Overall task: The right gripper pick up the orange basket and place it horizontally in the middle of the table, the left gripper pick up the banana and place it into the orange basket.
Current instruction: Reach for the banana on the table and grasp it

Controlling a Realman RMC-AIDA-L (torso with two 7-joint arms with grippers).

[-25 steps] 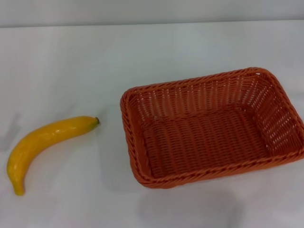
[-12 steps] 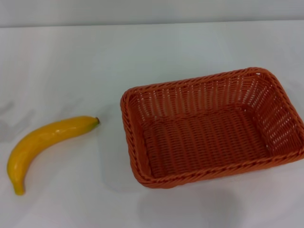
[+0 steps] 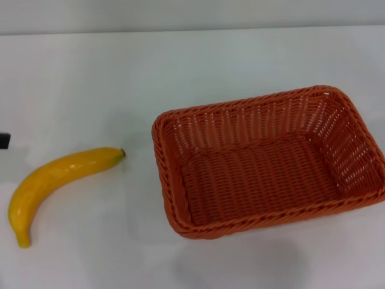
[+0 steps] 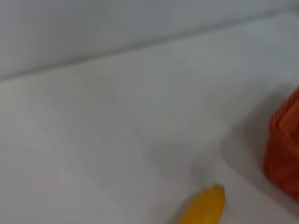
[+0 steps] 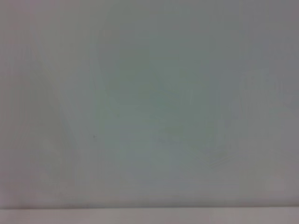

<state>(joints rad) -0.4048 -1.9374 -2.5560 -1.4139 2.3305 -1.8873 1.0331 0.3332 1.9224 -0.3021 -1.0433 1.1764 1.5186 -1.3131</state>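
The orange basket (image 3: 264,159) rests on the white table (image 3: 180,66), right of centre, long side across, with nothing inside. A yellow banana (image 3: 51,180) lies at the left, its dark tip pointing toward the basket. At the left edge of the head view, just above the banana, a small black tip of my left gripper (image 3: 4,141) pokes in. The left wrist view catches one end of the banana (image 4: 203,207) and a corner of the basket (image 4: 282,154). My right gripper is out of view.
A pale wall meets the table's far edge (image 3: 192,30). The right wrist view holds only a blank pale surface (image 5: 149,112).
A black tip of my left gripper has come into the head view at the left edge. Basket and banana have not moved.
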